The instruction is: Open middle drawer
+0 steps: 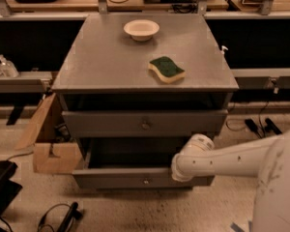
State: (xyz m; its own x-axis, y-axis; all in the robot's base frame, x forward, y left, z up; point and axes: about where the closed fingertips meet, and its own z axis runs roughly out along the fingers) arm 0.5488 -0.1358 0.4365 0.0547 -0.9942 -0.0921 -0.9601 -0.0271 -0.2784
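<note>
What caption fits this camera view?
Gripper at the front of the partly open middle drawer, right of its knob; bowl and green sponge on the cabinet top.

1. Grey cabinet top point(101, 57) carries two things, set apart.
2. White bowl point(141, 29) upright near the back edge.
3. Green-and-yellow sponge point(166, 69) flat, front right.
4. Gripper point(182, 167) below the top, at the cabinet's front right.
</note>
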